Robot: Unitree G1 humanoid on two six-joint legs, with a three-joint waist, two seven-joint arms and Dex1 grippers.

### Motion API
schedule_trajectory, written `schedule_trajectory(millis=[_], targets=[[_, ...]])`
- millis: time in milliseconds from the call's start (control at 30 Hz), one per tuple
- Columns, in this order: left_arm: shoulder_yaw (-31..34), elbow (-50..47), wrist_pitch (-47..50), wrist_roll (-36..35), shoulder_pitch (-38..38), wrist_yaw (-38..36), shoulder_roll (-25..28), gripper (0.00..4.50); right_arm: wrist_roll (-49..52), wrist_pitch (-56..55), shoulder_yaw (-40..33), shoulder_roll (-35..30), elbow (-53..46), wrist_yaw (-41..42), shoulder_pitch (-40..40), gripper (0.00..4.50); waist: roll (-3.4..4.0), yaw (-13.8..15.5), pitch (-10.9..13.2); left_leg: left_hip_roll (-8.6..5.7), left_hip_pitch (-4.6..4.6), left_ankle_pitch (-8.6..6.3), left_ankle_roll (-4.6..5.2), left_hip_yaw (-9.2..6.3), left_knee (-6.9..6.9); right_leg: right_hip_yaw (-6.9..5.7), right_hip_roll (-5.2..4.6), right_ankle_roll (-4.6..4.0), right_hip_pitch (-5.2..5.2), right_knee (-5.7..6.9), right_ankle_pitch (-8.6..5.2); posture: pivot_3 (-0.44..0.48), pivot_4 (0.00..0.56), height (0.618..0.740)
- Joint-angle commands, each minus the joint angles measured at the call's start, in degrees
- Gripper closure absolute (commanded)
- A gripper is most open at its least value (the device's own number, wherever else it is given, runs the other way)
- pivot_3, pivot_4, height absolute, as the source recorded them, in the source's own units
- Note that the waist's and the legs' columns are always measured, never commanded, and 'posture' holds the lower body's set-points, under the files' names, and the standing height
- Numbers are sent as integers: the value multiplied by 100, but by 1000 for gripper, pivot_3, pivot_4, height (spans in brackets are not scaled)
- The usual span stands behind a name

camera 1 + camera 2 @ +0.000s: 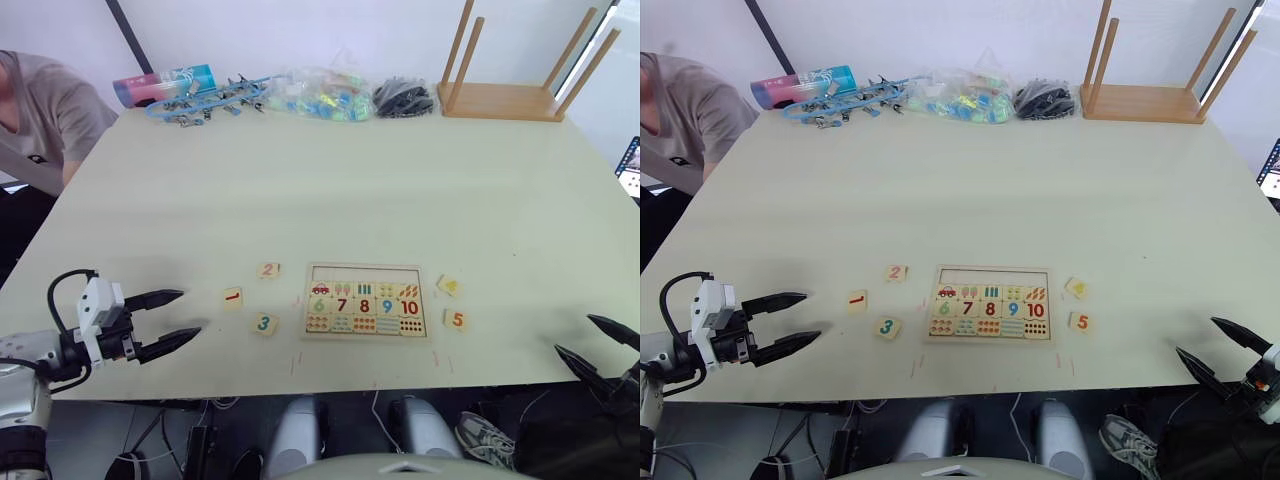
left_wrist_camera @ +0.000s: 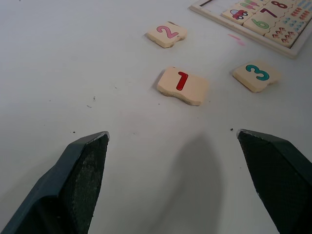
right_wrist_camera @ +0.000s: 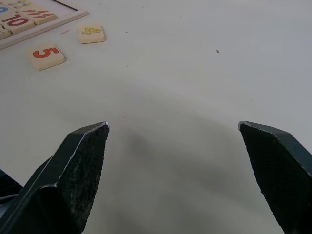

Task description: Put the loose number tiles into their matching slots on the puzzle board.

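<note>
Hovering low over the near left edge of the counter (image 1: 330, 190), the left tool (image 1: 182, 315) had its two black fingers spread wide and held nothing, and it pointed toward the loose tiles on that side. Just beyond it lay tile 1 (image 1: 232, 296) with a red digit, then tile 2 (image 1: 268, 269) a little farther back and tile 3 (image 1: 264, 323) nearer the front edge; all three were flat on the counter, apart from each other and just beside the left rim of the puzzle board (image 1: 366, 269). The board lay flat near the front middle of the counter. Its top row of slots (image 1: 366, 275) was empty, under it was a row of picture tiles, then the numbers 6 to 10, then another row of pictures. To the right of the board, tile 4 (image 1: 448, 286) with a yellow digit lay near the upper corner, and tile 5 (image 1: 456, 320) with an orange digit lay near the lower corner, both close to the rim but not touching it. Farther right, at the front right edge of the counter, the right tool (image 1: 603, 340) was also wide open and empty, well apart from tiles 4 and 5. At the far edge of the counter stood an upturned wooden stool (image 1: 510, 95).
</note>
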Motion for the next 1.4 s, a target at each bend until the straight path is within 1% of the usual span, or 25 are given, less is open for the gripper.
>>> schedule_trajectory(millis=[33,133,533,667,733,800,867,933,1033,1100,1233,1300,1400], targets=[[78,-34,-102,-55,-18,-1,46,0,200,73,-59,-43,-331,80,-97,35,0,0,0,0,0,0,0,0,0,0,0,0,0,0,0,0,150,737],[107,-69,-66,-81,-19,80,-3,0,263,247,85,-31,-509,118,-271,35,0,-11,0,1,1,0,0,-1,0,0,0,0,0,1,1,0,150,737],[73,-126,-107,-71,-27,154,-76,0,150,243,103,-12,-516,140,-371,35,1,6,0,-4,0,0,0,-1,-2,-4,-3,0,0,-1,1,0,150,737],[29,-197,-159,-96,-272,247,-138,0,182,216,151,-1,-612,231,-376,35,1,12,0,-5,0,0,1,0,-2,-4,-2,1,0,-1,1,0,150,737],[-66,-210,-137,-88,-450,118,-91,0,261,244,204,-12,-736,390,-353,35,1,21,0,-5,0,0,1,1,-2,-4,0,2,1,0,2,0,150,737],[-189,-202,21,-127,-705,-40,-34,0,343,273,284,-39,-873,617,-331,35,1,32,0,-6,-1,0,1,-3,-2,-6,3,15,1,-1,9,0,150,737],[-327,-140,-25,-68,-875,-253,27,0,377,308,340,-55,-963,749,-328,35,0,29,0,-8,0,1,2,-2,-2,-6,5,22,3,0,13,0,150,737],[-524,-15,-229,60,-1142,-487,51,0,458,372,394,-69,-1086,851,-362,35,1,24,0,-7,0,1,2,-2,-2,-5,9,22,3,0,13,0,150,737],[-851,163,-173,193,-1572,-718,90,0,535,478,450,-89,-1246,952,-421,35,1,31,0,-11,0,1,2,-1,-1,-4,13,23,3,-1,13,0,150,737],[-1142,327,-406,383,-1784,-924,144,0,565,539,480,-110,-1337,1047,-435,35,1,28,0,-16,0,1,2,0,0,-3,18,23,3,-1,13,0,150,737],[-1686,789,-782,621,-2234,-982,190,0,592,600,504,-134,-1410,1166,-484,35,1,32,0,-18,0,1,1,0,0,-1,23,22,3,-1,13,0,150,737],[-2011,1126,-1115,801,-2457,-982,231,0,605,582,507,-157,-1395,1273,-523,35,0,39,0,-19,-1,1,1,0,2,-1,23,23,3,-1,13,0,150,737],[-2265,1570,-1440,1033,-2728,-982,204,0,639,577,484,-153,-1373,1371,-567,35,0,43,1,-19,-1,1,1,1,3,1,24,23,3,0,13,0,150,737]])
